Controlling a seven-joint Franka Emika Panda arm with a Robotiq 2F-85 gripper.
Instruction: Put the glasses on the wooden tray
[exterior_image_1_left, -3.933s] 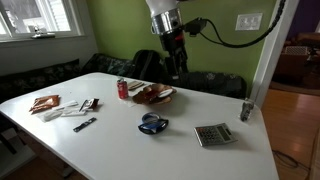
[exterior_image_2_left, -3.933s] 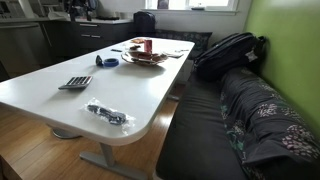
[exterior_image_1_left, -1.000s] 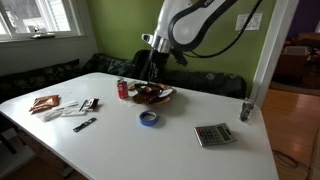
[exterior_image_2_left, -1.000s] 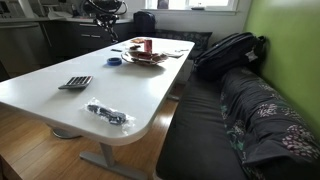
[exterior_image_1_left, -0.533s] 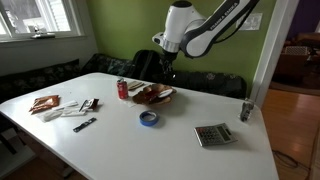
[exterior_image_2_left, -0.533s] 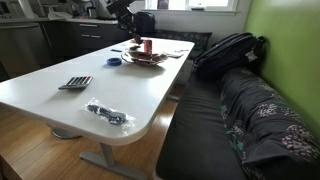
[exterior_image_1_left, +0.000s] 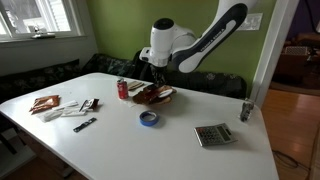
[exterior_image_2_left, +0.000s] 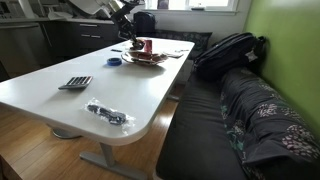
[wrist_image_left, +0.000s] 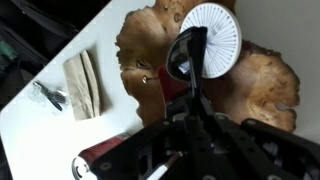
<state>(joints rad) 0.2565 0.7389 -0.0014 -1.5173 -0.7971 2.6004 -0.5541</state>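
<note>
In the wrist view my gripper (wrist_image_left: 196, 112) is shut on the glasses (wrist_image_left: 183, 58). It holds them by a thin dark arm, and one dark lens hangs out in front of the fingers. Directly beneath them lies the wooden tray (wrist_image_left: 265, 80), a reddish-brown burl dish with a white round disc (wrist_image_left: 212, 38) on it. In both exterior views the gripper (exterior_image_1_left: 155, 72) (exterior_image_2_left: 127, 30) hovers just above the tray (exterior_image_1_left: 152, 96) (exterior_image_2_left: 143, 58). The glasses are too small to make out there.
A red can (exterior_image_1_left: 123, 89) stands next to the tray. Nearer the front are a blue tape ring (exterior_image_1_left: 149, 119), a grey calculator (exterior_image_1_left: 212, 134), snack packets (exterior_image_1_left: 45, 103) and a thin black stick (exterior_image_1_left: 85, 125). A dark bagged item (exterior_image_2_left: 108, 114) lies by the table edge.
The glasses left the blue tape ring. Over the last second the arm swung in and the gripper came lower over the wooden tray, still shut on them.
</note>
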